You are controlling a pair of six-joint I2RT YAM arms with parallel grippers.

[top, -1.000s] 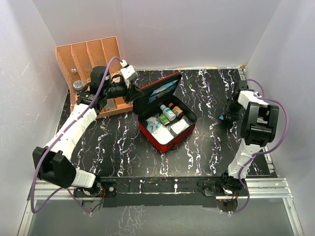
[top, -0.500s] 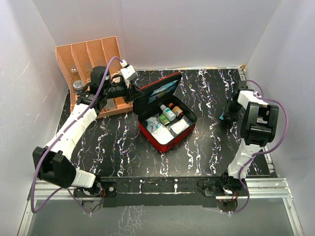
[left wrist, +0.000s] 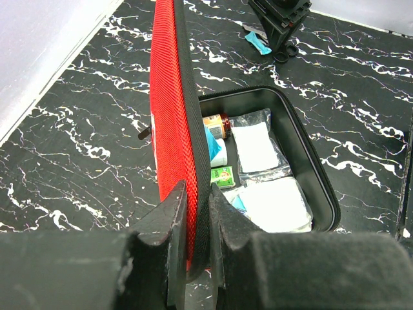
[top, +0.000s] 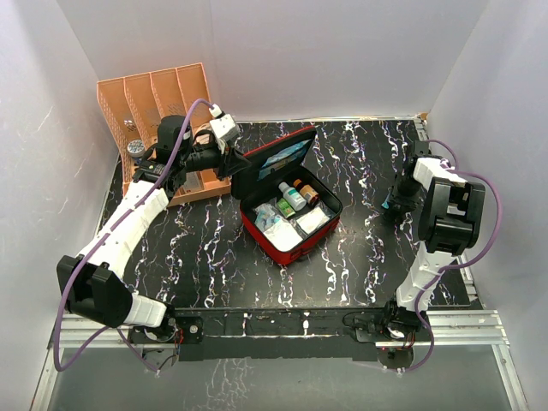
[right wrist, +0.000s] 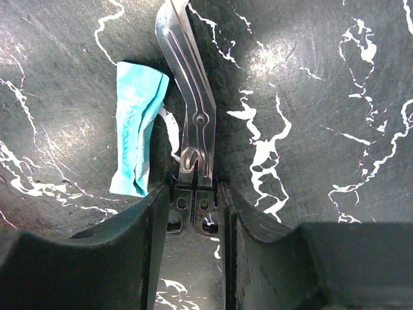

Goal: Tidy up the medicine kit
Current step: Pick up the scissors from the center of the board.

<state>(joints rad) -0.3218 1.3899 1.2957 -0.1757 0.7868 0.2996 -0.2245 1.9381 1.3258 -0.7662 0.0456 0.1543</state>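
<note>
Left gripper [left wrist: 197, 216] is pinching the top rim of the lid [left wrist: 169, 97] of the medicine kit [top: 267, 247], with one finger on the red outside and one on the black inner edge. The kit sits mid-tabletop, a little left of centre. It is open, with the lid standing nearly upright on its far-left side.

There is bare tabletop [top: 360, 257] near and right of the kit. Far left is tight: the orange rack [top: 154, 103] is in that corner against the walls, just behind my left arm.

Right gripper [right wrist: 193, 210] is down near the right edge of the tabletop, well apart from the kit. It is narrowed onto the handle end of the metal scissors [right wrist: 188, 97], fingers touching on both sides. A teal packet [right wrist: 137, 132] lies flat just left of the scissors; whether the two touch, I cannot tell.

- **Lid:** red woven mesh outside, black zip edging, rounded corners.
- **Kit base:** black-lined and packed with a brown-capped bottle [left wrist: 218, 123], a small green box [left wrist: 222, 174] and clear-wrapped white pads [left wrist: 256, 147].
- **Scissors:** shiny steel, angled blades, pivot screw showing.
- **Packet:** soft and crinkled.
- **Rack:** slotted plastic, with upright dividers making long bins.

The tabletop is black with white marble veining and flat. Plain white walls close the left, far and right sides. A metal rail runs along the near edge by my bases.
</note>
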